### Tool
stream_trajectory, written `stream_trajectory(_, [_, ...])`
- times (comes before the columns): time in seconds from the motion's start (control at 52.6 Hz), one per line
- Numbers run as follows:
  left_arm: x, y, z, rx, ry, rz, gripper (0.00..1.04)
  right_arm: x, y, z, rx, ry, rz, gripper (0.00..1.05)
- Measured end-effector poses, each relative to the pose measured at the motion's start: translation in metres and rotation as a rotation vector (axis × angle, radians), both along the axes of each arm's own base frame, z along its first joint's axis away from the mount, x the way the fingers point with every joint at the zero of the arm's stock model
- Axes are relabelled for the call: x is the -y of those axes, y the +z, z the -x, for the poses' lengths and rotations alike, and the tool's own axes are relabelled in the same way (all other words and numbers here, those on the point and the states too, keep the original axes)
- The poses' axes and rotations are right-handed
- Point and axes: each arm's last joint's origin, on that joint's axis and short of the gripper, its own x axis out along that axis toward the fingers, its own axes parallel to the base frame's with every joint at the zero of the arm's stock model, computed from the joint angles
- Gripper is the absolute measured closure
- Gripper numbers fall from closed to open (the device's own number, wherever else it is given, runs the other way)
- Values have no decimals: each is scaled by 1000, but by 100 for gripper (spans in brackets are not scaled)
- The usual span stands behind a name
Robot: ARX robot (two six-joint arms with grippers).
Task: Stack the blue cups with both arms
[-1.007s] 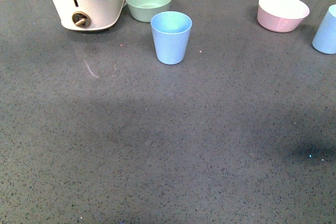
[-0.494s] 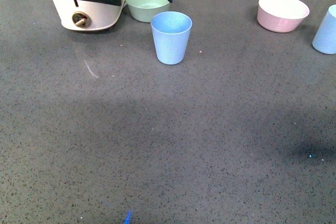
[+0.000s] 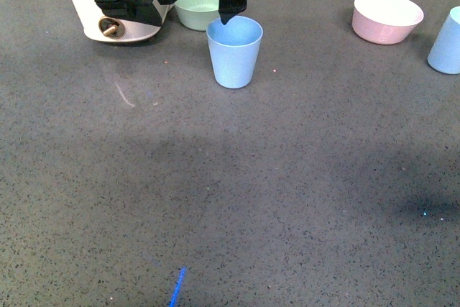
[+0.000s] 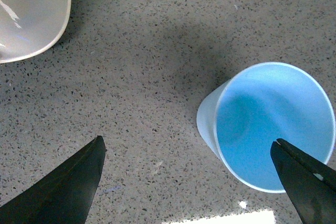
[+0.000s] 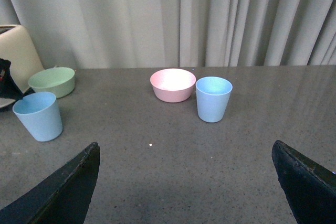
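One blue cup [image 3: 234,52] stands upright in the middle of the far half of the grey table; a second blue cup [image 3: 445,41] stands at the right edge. My left gripper [image 4: 188,148] hangs open just above the table. One of its fingers [image 3: 228,6] reaches the back-left rim of the middle cup [image 4: 268,124], which lies under that finger rather than between the two. My right gripper [image 5: 186,148] is open and holds nothing. It sits well above the table and well back from the second cup [image 5: 213,99], and it is out of the front view.
A white appliance [image 3: 118,23] and a sage-green bowl [image 3: 198,12] sit right behind the left arm. Left of the second cup stands a pink bowl [image 3: 387,17]. A curtain [image 5: 210,19] closes off the back. A thin blue streak [image 3: 177,287] shows at the near edge.
My left arm has come down from the top of the front view, and its finger now reaches the middle cup's rim. Both cups stand where they were.
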Motion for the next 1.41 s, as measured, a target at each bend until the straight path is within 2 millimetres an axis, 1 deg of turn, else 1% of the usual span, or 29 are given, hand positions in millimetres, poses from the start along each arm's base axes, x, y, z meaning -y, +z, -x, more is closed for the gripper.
stream_trajectory(0.19, [5, -14, -8, -26, 11, -14, 9, 0, 0, 0, 0, 0, 0, 9])
stream_trajectory(0.456, [22, -23, -9, -54, 13, -28, 9, 0, 0, 0, 0, 0, 0, 9])
stream_trajectory(0.513, [25, -25, -9, -61, 10, -31, 16, 0, 0, 0, 0, 0, 0, 9])
stream_trajectory(0.589, [31, -28, -7, -77, 2, -36, 30, 0, 0, 0, 0, 0, 0, 9])
stream_trajectory(0.665, [37, -27, -4, -85, -9, -38, 48, 0, 0, 0, 0, 0, 0, 9])
stream_trajectory(0.741, [40, -25, -4, -80, -10, -40, 57, 0, 0, 0, 0, 0, 0, 9])
stream_trajectory(0.76, [41, -25, -4, -78, -8, -43, 60, 0, 0, 0, 0, 0, 0, 9])
stream_trajectory(0.798, [42, -25, -4, -76, -8, -46, 64, 0, 0, 0, 0, 0, 0, 9])
stream_trajectory(0.817, [43, -24, -3, -76, -8, -49, 67, 0, 0, 0, 0, 0, 0, 9])
stream_trajectory(0.855, [43, -24, -3, -76, -8, -51, 71, 0, 0, 0, 0, 0, 0, 9])
stream_trajectory(0.95, [44, -25, -1, -87, -9, -64, 89, 0, 0, 0, 0, 0, 0, 9])
stream_trajectory(0.969, [45, -25, 0, -92, -11, -68, 94, 0, 0, 0, 0, 0, 0, 9])
stream_trajectory(1.007, [46, -25, 2, -99, -12, -72, 99, 0, 0, 0, 0, 0, 0, 9])
stream_trajectory(1.045, [46, -24, 3, -105, -14, -75, 103, 0, 0, 0, 0, 0, 0, 9])
stream_trajectory(1.14, [48, -18, 13, -143, -25, -82, 103, 0, 0, 0, 0, 0, 0, 9])
stream_trajectory(1.254, [52, -10, 23, -147, -44, -71, 103, 0, 0, 0, 0, 0, 0, 9])
stream_trajectory(1.406, [67, 9, 45, -152, -91, -34, 103, 0, 0, 0, 0, 0, 0, 9])
